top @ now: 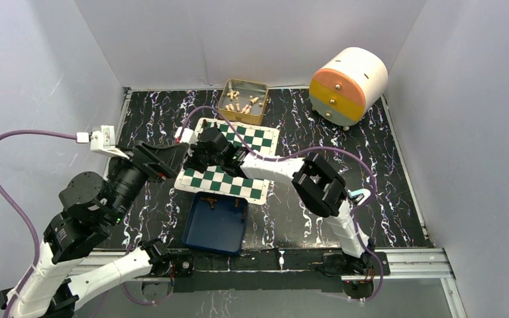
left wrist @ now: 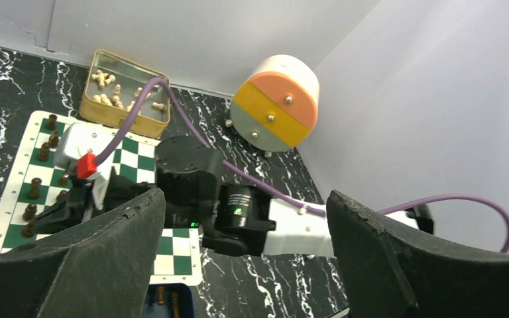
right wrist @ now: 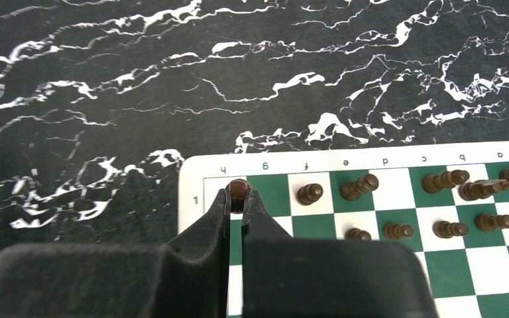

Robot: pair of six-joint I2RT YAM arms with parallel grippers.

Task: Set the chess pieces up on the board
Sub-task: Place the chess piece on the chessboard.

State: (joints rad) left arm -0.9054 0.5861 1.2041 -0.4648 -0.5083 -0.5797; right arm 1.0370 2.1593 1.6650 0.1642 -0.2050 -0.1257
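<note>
Ten or so dark-brown chess pieces [right wrist: 397, 230] stood in two rows along one edge of the board [right wrist: 192, 179], as the right wrist view showed, filling most squares from the far end up to the file marked f. The right gripper [right wrist: 238, 199] was closed tight on one more dark piece [right wrist: 238, 188], pinching its round head between the fingertips right over the corner square by the letter h and the numeral 1. Whether its base touched the mat could not be told, since the fingers hid it. From above, that arm reached across the middle of the green-and-white mat and covered much of it. The left gripper [left wrist: 244, 202] hung above the left side of the board with its jaws spread wide and nothing between them; its camera looked over the right arm's wrist. A few more dark pieces lay at the far end of the blue tray [top: 215, 228], which sat just beside the near edge of the board. A gold tin [top: 244, 101] with cream-coloured pieces in it rested at the far edge of the board, and a round white drawer unit [top: 348, 86] with orange, yellow and grey fronts stood in the far right corner, well apart from the mat.
</note>
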